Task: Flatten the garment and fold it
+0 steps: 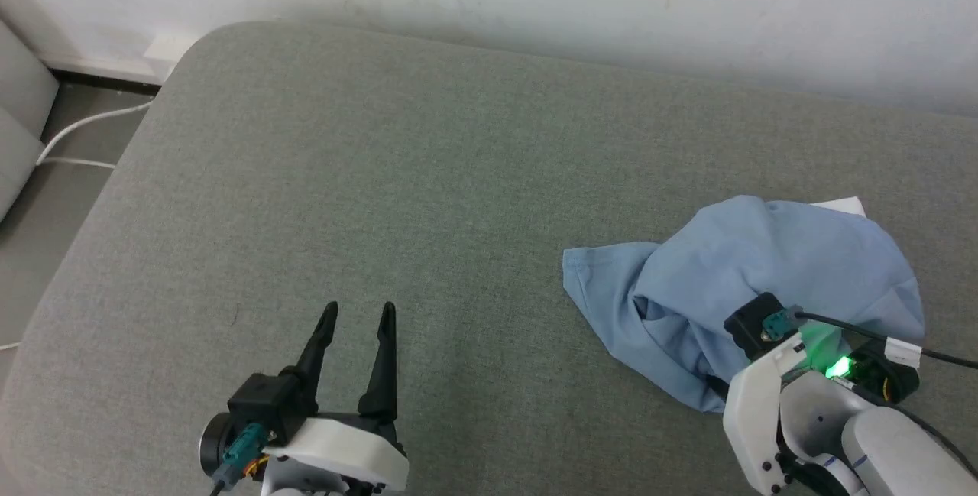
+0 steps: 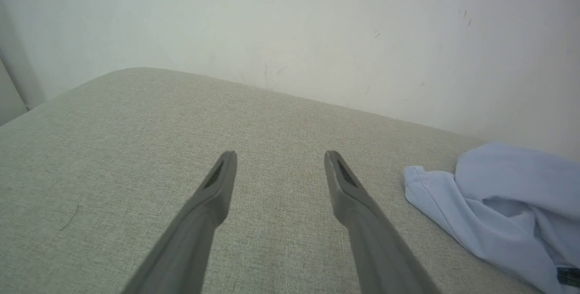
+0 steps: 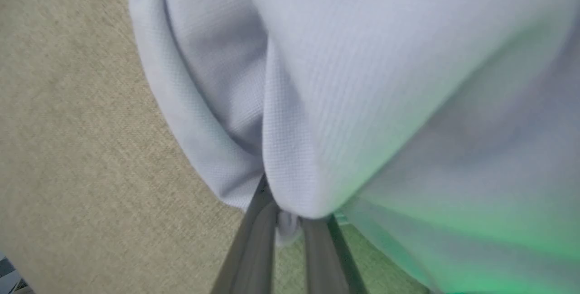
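Right gripper (image 3: 287,216) pinches a fold of shirt (image 1: 764,267) at 4 o'clock, likely to pull it flat; left gripper (image 1: 359,306) at 7 o'clock sits wide open, empty.

Left hand (image 1: 359,306): two long, tapering black fingers on a white shell (image 1: 348,452), with a black camera block (image 1: 260,403) and teal connector (image 1: 243,450) at the wrist. Right hand (image 3: 290,235): dark grey fingers. Its wrist has a white cover (image 1: 752,404) with dark screw heads (image 1: 766,467), a black module (image 1: 752,322) with teal plug (image 1: 778,322), a green light (image 1: 839,366), a black cable (image 1: 947,358) bearing a white tag (image 1: 903,351), and a pale grey forearm (image 1: 909,458).
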`<state>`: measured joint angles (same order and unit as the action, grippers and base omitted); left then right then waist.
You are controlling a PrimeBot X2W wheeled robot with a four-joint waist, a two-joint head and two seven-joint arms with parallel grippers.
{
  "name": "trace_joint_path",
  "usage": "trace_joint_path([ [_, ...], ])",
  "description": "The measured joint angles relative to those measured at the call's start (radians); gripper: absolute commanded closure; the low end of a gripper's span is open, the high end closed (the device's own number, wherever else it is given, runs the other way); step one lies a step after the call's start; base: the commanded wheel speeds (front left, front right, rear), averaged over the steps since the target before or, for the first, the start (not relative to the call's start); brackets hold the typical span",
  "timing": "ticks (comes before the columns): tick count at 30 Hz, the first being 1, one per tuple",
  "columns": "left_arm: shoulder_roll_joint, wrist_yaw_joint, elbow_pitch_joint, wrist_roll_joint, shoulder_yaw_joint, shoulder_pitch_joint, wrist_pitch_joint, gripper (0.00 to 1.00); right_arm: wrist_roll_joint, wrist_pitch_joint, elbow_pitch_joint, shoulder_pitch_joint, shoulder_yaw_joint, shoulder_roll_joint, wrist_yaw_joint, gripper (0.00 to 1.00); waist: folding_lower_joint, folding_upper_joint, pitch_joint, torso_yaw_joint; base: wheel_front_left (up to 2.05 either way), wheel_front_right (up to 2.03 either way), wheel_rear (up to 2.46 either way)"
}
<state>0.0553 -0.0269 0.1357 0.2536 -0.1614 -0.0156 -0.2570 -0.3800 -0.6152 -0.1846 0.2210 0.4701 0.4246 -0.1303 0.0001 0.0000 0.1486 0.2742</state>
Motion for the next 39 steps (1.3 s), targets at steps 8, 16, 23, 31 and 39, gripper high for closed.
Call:
trace_joint_path([
  [8, -0.002, -0.007, 0.011, 0.000, 0.002, 0.005, 0.000, 0.00, -0.106, 0.097, 0.140, 0.008, 0.072, -0.042, 0.000, 1.00, 0.0000, 0.0000, -0.060, -0.035, 0.00, 0.00, 0.00],
  [16, -0.003, -0.007, 0.012, -0.007, 0.014, 0.020, 0.000, 0.00, -0.182, 0.239, 0.314, 0.125, -0.024, -0.125, -0.001, 1.00, -0.0002, 0.0000, -0.103, -0.078, 0.00, 0.00, 0.00],
  [23, -0.003, -0.007, 0.009, -0.008, 0.019, 0.030, 0.000, 0.00, -0.101, 0.265, 0.288, 0.128, -0.305, -0.136, -0.001, 1.00, -0.0001, 0.0000, -0.098, -0.110, 0.00, 0.00, 0.00],
  [31, -0.003, -0.007, 0.012, -0.006, 0.005, 0.007, 0.000, 0.00, -0.086, 0.208, -0.062, -0.050, -0.498, -0.158, -0.001, 1.00, 0.0000, 0.0000, -0.058, -0.124, 0.00, 0.00, 0.00],
  [39, -0.003, -0.009, 0.027, -0.007, 0.011, -0.004, 0.000, 0.00, 0.015, 0.329, -0.237, -0.033, -0.548, -0.188, -0.001, 0.00, 0.0000, 0.0000, -0.038, -0.140, 0.00, 0.00, 0.00],
])
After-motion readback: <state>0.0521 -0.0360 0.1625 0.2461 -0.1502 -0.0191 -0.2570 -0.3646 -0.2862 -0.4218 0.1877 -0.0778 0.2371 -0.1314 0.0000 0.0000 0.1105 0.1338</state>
